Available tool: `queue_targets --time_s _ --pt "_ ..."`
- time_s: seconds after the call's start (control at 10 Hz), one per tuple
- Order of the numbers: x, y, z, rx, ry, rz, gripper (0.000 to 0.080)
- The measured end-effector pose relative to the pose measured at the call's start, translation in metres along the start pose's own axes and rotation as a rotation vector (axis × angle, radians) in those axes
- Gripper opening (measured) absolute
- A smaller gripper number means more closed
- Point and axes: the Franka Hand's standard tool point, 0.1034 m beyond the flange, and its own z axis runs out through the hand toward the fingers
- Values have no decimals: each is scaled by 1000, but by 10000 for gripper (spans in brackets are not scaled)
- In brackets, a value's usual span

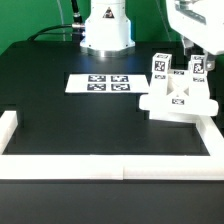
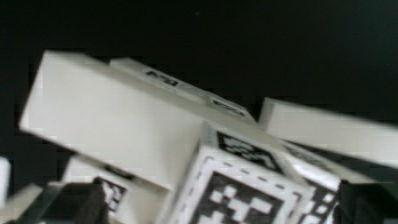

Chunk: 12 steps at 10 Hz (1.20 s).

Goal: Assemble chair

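Observation:
The partly built white chair (image 1: pixel 178 98) stands at the exterior view's right: a flat plate with tagged upright posts (image 1: pixel 160 66) rising from it. My gripper (image 1: pixel 197 58) hangs over the rightmost tagged post (image 1: pixel 198 68). In the wrist view this post's large tag (image 2: pixel 249 190) fills the space between my dark fingers (image 2: pixel 71 202), with the chair's white plates (image 2: pixel 116 110) behind it. The jaws stand apart on either side of the post; a gap shows on one side. I cannot tell whether the other finger touches it.
The marker board (image 1: pixel 101 83) lies flat on the black table in the middle. White border rails (image 1: pixel 100 168) run along the front and both sides. The robot's white base (image 1: pixel 106 30) stands at the back.

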Motion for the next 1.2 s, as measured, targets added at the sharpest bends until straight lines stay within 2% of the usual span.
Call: queue_targets --time_s 0.4,0.5,0.7,0.9,1.2 --pt "0 1 1 -4 2 -277 649" --pt "0 2 1 -26 6 -393 649" --pt "3 -1 -1 -37 8 -594 649" --pt "3 0 0 -66 22 -805 649" --pt "7 0 -1 -77 18 -1118 649"
